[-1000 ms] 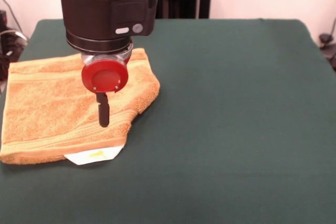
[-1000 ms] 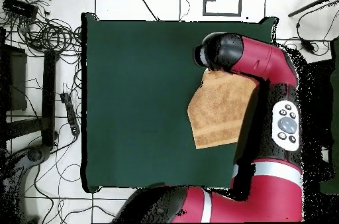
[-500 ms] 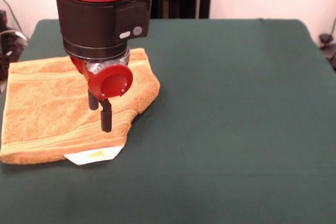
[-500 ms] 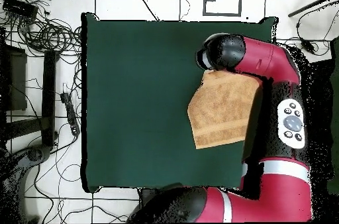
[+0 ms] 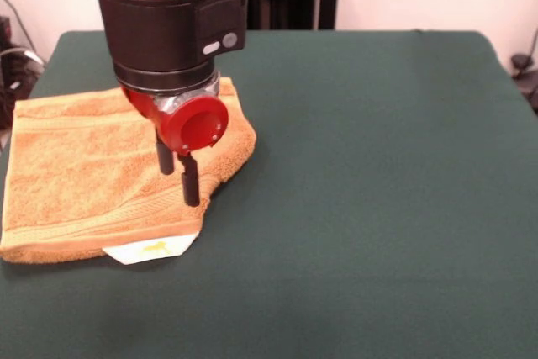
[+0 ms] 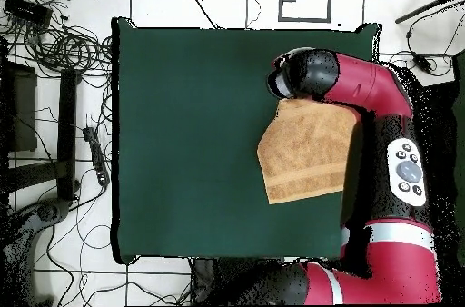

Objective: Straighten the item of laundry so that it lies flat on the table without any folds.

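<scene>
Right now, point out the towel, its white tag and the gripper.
towel [image 5: 76, 170], front view, middle of the terry surface
white tag [image 5: 151, 250], front view, centre of the tag
gripper [image 5: 178, 181], front view, between its two black fingertips

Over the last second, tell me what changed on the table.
The tool swung round about its own axis and shifted slightly toward the towel's folded corner, in the front view to the right; its two fingers now show apart. It gripped nothing. The towel and its white tag stayed put on the table.

Red and black arm [image 5: 168, 23], round red cap, two dark tool [image 5: 178, 181] prongs.
</scene>
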`<move>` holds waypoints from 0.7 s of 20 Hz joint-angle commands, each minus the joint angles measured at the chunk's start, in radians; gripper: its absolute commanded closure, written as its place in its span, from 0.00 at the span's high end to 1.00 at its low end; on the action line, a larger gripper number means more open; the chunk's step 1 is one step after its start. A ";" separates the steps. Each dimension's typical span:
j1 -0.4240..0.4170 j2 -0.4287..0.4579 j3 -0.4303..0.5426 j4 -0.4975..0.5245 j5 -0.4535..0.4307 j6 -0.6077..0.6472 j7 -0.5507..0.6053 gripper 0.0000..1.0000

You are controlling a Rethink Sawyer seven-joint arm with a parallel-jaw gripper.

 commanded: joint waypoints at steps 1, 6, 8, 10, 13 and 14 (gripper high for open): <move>0.013 -0.005 0.158 0.207 -0.003 -0.043 -0.217 1.00; 0.045 -0.004 0.140 0.199 -0.013 -0.012 -0.166 1.00; 0.054 0.006 0.133 0.184 -0.016 -0.002 -0.148 1.00; 0.053 0.021 0.130 0.171 -0.025 -0.001 -0.146 1.00; 0.055 0.050 0.113 0.148 -0.038 0.033 -0.140 1.00; 0.058 0.061 0.107 0.135 -0.046 0.038 -0.144 1.00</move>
